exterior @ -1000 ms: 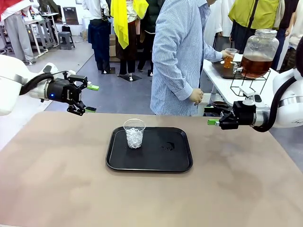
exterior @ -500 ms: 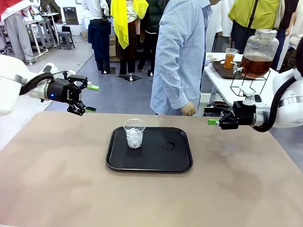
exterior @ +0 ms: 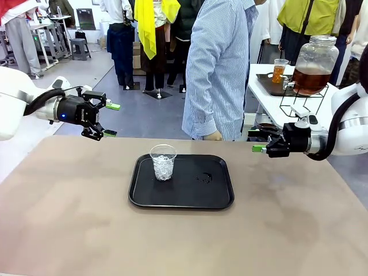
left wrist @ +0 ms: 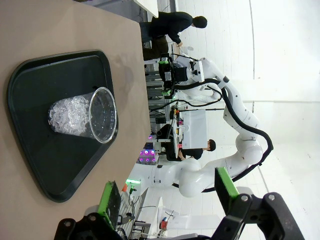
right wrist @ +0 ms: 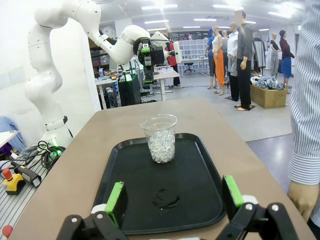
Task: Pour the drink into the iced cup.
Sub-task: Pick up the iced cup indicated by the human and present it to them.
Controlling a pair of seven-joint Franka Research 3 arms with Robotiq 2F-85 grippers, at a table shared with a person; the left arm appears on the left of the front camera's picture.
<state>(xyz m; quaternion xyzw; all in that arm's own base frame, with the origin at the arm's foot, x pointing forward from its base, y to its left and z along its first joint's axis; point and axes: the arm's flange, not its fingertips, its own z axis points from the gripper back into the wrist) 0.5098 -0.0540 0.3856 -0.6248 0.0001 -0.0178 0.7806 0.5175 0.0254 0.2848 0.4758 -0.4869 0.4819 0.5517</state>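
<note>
The iced cup [exterior: 163, 162], clear plastic with ice cubes in the bottom, stands upright on the left half of a black tray [exterior: 218, 198]. The drink [exterior: 279, 73] is amber liquid in a small cup on a side table behind the person, apart from both arms. My left gripper [exterior: 111, 119] hangs open above the table's far left edge, with nothing between its fingers. Opposite it, at the far right edge, my right gripper [exterior: 256, 141] is open and holds nothing. In the left wrist view the iced cup [left wrist: 85, 117] lies beyond my left gripper [left wrist: 167, 197]. The right wrist view has the iced cup [right wrist: 160, 137] past my right gripper [right wrist: 173, 197].
A person in a striped shirt [exterior: 218, 69] stands at the far edge, one hand [exterior: 214, 136] low by the table. A big glass jar [exterior: 313, 63] of amber liquid sits on the side table. A small wet smear [exterior: 202, 177] marks the tray. Bare tabletop surrounds the tray.
The person's hand has left the cup of drink on the side table and the person has stayed in about the same spot at the far edge. Neither arm has moved.
</note>
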